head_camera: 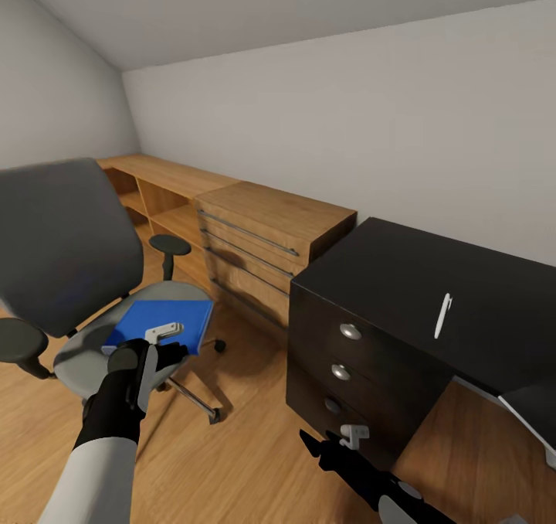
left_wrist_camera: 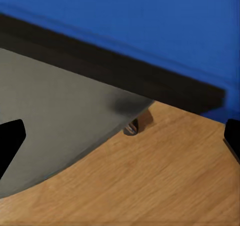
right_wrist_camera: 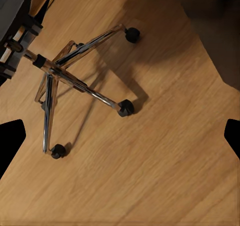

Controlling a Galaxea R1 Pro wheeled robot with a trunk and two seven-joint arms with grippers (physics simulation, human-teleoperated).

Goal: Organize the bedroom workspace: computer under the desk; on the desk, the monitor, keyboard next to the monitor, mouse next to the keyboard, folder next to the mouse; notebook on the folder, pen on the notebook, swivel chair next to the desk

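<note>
Head view puts my left gripper (head_camera: 166,337) at the lower left of the frame, over the near edge of the folder (head_camera: 162,323), which lies flat on the seat of the swivel chair (head_camera: 69,277); I judge the fingers spread and holding nothing, the black tips at the sides of the left wrist view standing well apart. My right gripper (head_camera: 328,439) hangs low at the bottom centre by the desk (head_camera: 401,277), its fingers apart and empty. A white pen (head_camera: 442,315) already lies on the desk, but the folder is not yet moved, so the stacking and the chair are left.
</note>
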